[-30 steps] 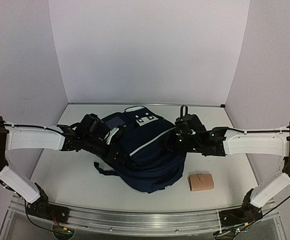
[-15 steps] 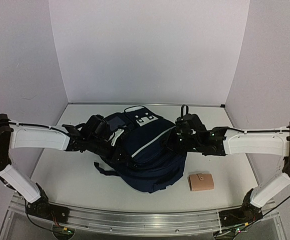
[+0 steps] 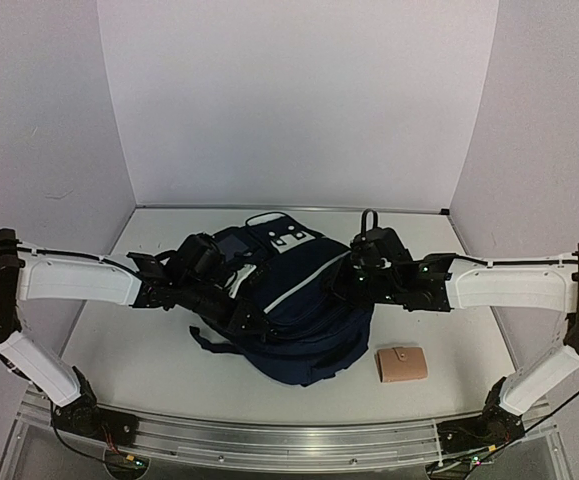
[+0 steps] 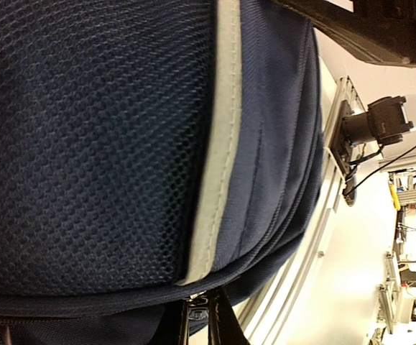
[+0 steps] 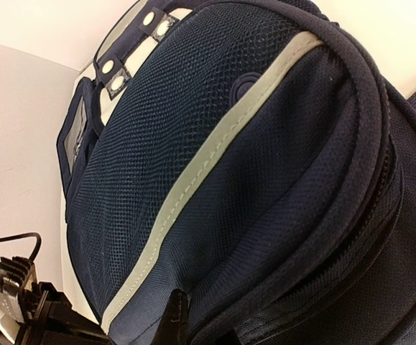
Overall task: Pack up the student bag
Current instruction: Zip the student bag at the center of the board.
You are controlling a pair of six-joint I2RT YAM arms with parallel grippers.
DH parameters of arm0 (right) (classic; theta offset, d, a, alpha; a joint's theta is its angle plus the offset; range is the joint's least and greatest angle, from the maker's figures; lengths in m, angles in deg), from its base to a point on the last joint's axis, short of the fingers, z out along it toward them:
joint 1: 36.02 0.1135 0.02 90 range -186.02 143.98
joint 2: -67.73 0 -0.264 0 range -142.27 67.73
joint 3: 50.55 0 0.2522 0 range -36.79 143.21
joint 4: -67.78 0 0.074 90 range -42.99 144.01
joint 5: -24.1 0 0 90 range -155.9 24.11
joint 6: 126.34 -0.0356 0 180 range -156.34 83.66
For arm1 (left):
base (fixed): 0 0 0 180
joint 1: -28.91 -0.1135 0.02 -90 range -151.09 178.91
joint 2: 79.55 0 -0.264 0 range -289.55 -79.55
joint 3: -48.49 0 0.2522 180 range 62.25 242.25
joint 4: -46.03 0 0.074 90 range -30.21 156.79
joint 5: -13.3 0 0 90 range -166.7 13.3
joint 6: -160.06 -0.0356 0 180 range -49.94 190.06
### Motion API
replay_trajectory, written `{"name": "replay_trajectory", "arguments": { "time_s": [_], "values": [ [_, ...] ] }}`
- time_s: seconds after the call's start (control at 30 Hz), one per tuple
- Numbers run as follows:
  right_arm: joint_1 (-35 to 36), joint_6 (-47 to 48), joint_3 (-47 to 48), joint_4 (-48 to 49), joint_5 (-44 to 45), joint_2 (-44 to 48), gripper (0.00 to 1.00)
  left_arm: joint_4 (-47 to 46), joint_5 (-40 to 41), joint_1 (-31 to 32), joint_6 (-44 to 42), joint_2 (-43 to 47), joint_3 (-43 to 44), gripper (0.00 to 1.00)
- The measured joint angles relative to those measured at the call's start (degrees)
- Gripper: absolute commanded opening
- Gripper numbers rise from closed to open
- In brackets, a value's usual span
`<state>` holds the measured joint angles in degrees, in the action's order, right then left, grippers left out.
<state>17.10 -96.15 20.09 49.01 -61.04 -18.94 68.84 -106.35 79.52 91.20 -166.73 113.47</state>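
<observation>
The student bag (image 3: pixel 294 305), a navy backpack with a grey stripe, lies in the middle of the table between both arms. My left gripper (image 3: pixel 251 316) reaches onto its left side. In the left wrist view the left gripper (image 4: pixel 205 307) is shut on a metal zipper pull (image 4: pixel 196 310) at the bag's seam, under the grey stripe (image 4: pixel 215 165). My right gripper (image 3: pixel 350 286) presses on the bag's right side. Seen from the right wrist, it (image 5: pixel 199 327) is shut on the fabric edge of the student bag (image 5: pixel 251 180), and only one dark fingertip (image 5: pixel 172 316) shows clearly.
A small tan pouch (image 3: pixel 402 363) lies on the table to the right of the bag, near the front. White walls close in the table at the back and both sides. A metal rail (image 3: pixel 289 440) runs along the near edge.
My left gripper has slid rightward along the bag's left side and closed on the zipper pull. The right gripper has kept its hold on the bag's edge and stayed in place.
</observation>
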Motion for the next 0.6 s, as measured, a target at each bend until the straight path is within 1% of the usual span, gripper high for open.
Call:
{"name": "replay_trajectory", "arguments": {
  "time_s": [0.23,0.5,0.53,0.57,0.6],
  "values": [
    [0.0,-0.3,0.0,0.7,0.9,-0.6,0.00,-3.1,-1.7,2.2,5.6,0.1,0.3,0.00],
    [-0.2,-0.7,-1.1,2.3,3.0,-1.3,0.00,-5.3,-0.8,4.4,11.8,-1.0,1.9,0.00],
    [-0.2,-0.7,-1.2,2.4,3.3,-1.3,0.02,-5.4,-0.6,4.7,12.5,-1.5,2.3,0.02],
    [-0.3,-0.7,-1.3,2.5,3.5,-1.3,0.05,-5.6,-0.5,5.0,13.0,-1.9,2.5,0.05],
    [-0.4,-0.7,-1.4,2.6,3.7,-1.3,0.08,-5.7,-0.2,5.2,13.6,-2.3,2.8,0.12]
  ]
}}
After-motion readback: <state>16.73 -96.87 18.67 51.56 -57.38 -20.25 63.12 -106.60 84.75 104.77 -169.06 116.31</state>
